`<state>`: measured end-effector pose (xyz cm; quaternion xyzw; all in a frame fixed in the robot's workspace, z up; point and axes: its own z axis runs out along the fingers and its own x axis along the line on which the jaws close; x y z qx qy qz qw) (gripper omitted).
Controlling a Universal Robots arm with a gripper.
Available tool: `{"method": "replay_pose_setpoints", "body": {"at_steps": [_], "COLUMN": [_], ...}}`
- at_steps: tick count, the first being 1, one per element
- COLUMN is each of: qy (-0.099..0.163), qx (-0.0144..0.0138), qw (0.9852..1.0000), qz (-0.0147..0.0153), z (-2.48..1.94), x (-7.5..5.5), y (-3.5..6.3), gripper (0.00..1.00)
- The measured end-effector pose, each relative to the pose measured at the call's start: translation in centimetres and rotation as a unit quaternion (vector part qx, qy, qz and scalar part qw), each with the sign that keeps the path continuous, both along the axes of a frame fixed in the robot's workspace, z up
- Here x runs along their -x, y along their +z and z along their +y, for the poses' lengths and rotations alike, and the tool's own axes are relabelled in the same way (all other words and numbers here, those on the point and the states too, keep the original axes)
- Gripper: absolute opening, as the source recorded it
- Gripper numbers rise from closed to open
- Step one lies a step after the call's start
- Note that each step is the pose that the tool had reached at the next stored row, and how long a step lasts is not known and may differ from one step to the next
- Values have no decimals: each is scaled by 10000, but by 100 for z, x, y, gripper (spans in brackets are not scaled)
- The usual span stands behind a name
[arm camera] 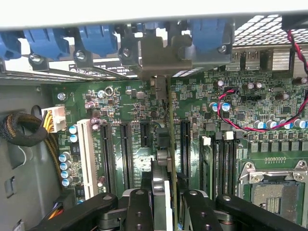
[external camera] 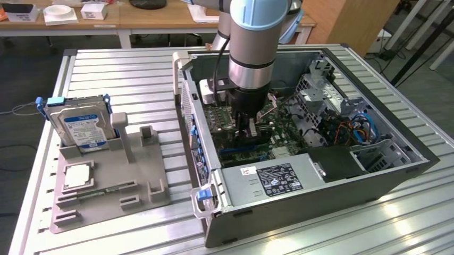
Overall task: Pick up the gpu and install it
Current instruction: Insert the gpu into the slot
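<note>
My gripper [external camera: 250,129] is down inside the open computer case [external camera: 397,159], over the green motherboard [external camera: 284,139]. It is shut on the gpu [arm camera: 163,166], which stands on edge between the two black fingers [arm camera: 138,208]. The card's silvery end bracket [arm camera: 156,60] lies against the case's rear wall, under the row of blue slot clips [arm camera: 101,41]. The card runs along the motherboard [arm camera: 115,103] between two long black expansion slots [arm camera: 126,154]. How deep its edge sits in a slot is hidden.
On the table at the exterior view's left, a grey fixture [external camera: 142,175] holds an upright hard drive [external camera: 80,125], a square CPU chip [external camera: 78,175] and a memory stick [external camera: 106,190]. Inside the case are the power supply [external camera: 277,180], drive cages [external camera: 319,95], cables [arm camera: 19,130] and an open CPU socket [arm camera: 276,192].
</note>
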<state>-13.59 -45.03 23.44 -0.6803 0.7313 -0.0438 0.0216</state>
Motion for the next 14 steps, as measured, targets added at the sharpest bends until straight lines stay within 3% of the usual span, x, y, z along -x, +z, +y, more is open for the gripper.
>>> {"method": "replay_pose_setpoints", "body": {"at_steps": [14], "qy": [-1], "qx": [0], "qw": [10000], "qz": [0], "z": [1], "x": [1], "y": [-21], "gripper": [29]}}
